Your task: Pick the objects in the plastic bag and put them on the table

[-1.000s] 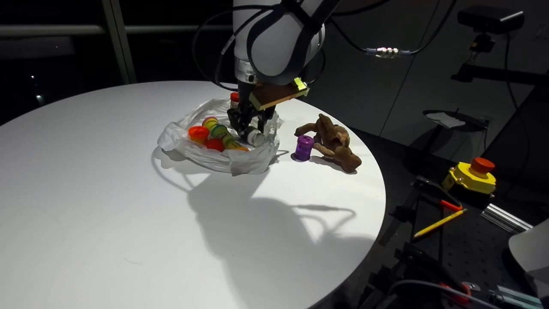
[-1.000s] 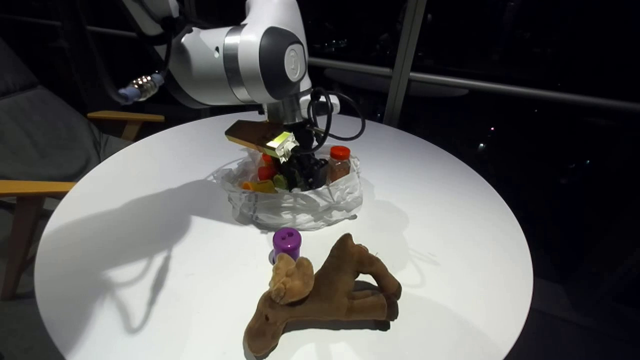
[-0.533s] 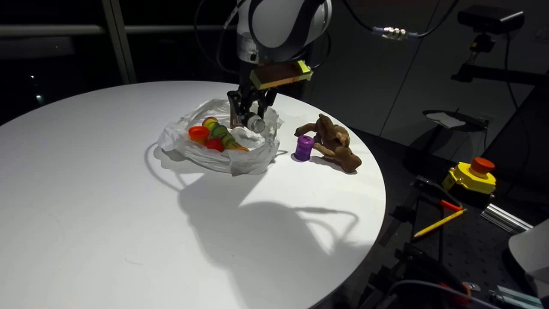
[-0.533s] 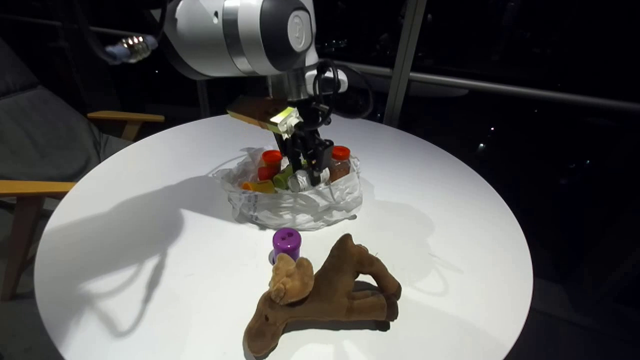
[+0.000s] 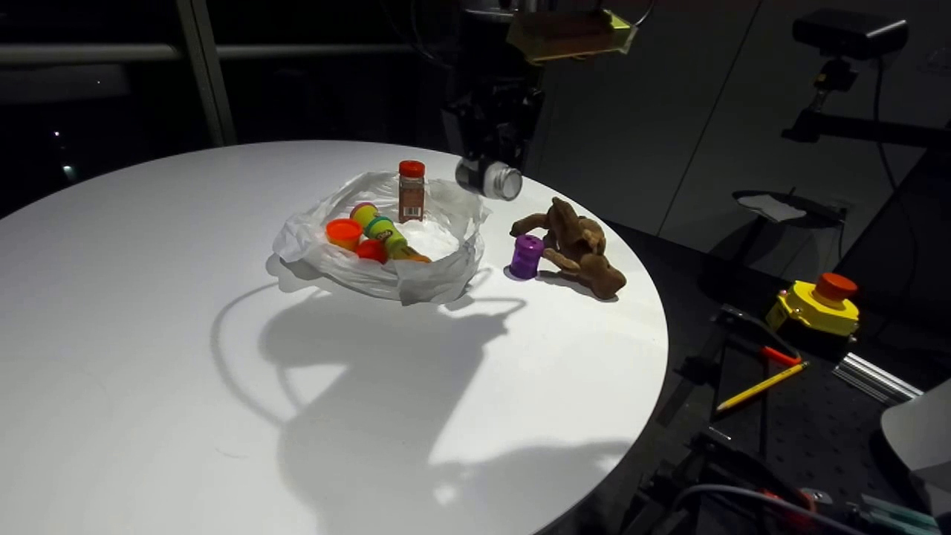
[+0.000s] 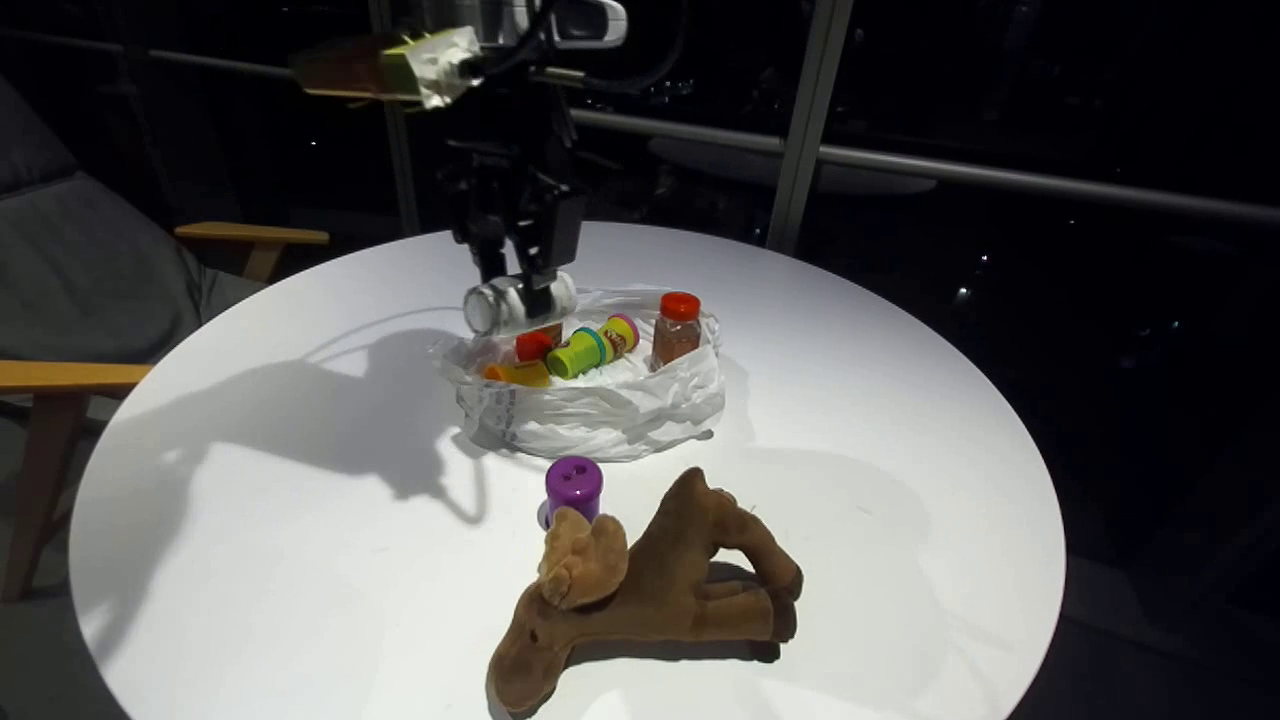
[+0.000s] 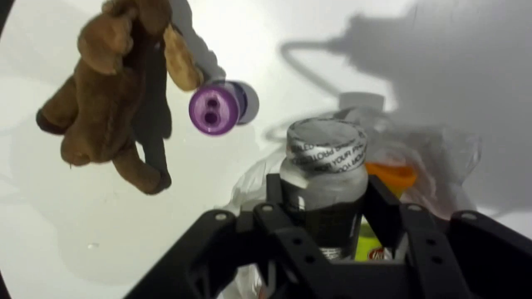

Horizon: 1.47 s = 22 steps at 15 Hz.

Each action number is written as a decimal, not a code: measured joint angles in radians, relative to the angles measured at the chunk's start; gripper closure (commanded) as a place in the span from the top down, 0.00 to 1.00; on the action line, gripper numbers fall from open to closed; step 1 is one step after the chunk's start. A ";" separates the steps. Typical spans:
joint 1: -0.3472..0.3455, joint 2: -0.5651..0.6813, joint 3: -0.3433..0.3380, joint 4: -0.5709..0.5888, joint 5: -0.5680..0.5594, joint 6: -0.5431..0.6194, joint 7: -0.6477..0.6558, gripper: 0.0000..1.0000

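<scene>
Seal-banded jar [image 7: 326, 164] clamped in the gripper [image 7: 325, 191].
Jar sits between the fingers [image 7: 274, 190], right of centre in wrist view, plastic bag [image 7: 449, 160] behind.

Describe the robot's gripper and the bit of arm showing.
The gripper is black, with jointed, angular fingers dotted with small, round, pale screw heads. Above it sits a brownish block edged in yellow, with crumpled whitish wrapping at one end. The little arm in view looks greyish silver.
</scene>
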<state>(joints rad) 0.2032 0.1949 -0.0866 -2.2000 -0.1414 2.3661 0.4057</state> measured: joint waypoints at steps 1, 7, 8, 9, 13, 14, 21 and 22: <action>-0.002 -0.027 0.020 -0.046 0.005 -0.019 -0.010 0.26; 0.000 0.019 0.083 -0.261 -0.115 0.151 0.079 0.26; 0.002 0.044 0.079 -0.278 -0.163 0.192 0.115 0.26; 0.006 0.070 0.069 -0.290 -0.217 0.226 0.155 0.26; 0.058 0.127 -0.010 -0.308 -0.399 0.327 0.295 0.76; 0.070 0.129 -0.027 -0.309 -0.425 0.340 0.319 0.77; 0.063 0.058 -0.015 -0.308 -0.338 0.321 0.292 1.00; 0.057 0.030 0.000 -0.299 -0.295 0.298 0.266 1.00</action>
<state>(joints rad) 0.2605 0.2247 -0.0861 -2.4989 -0.4360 2.6640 0.6717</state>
